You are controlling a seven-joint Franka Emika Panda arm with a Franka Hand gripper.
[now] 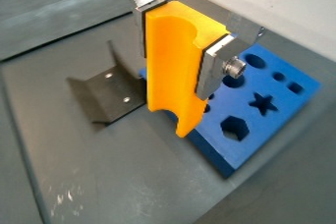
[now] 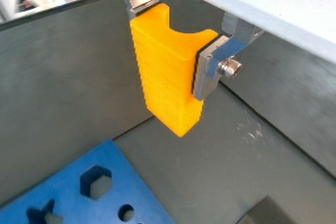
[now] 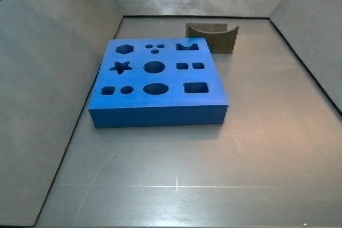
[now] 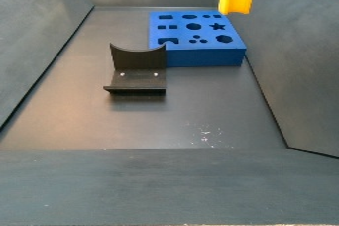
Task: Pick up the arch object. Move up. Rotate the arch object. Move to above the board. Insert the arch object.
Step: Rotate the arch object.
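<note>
pickup looks done: the gripper (image 1: pixel 175 43) has its jaws clamped on the arch (image 1: pixel 174 66), holding it high in the air, well above the floor. rotation i can't judge; travel over the board (image 3: pixel 158 84) and insertion remain. in a side view the arch hangs near the top wall edge, with the fixture (image 4: pixel 135 68) well apart below.

I can read no text, label, brand or number anywhere, neither on the arch object (image 1: pixel 175 66) in my pincer (image 1: pixel 178 33), nor on the board (image 3: pixel 156 80) or the fixture (image 4: pixel 135 68).
</note>
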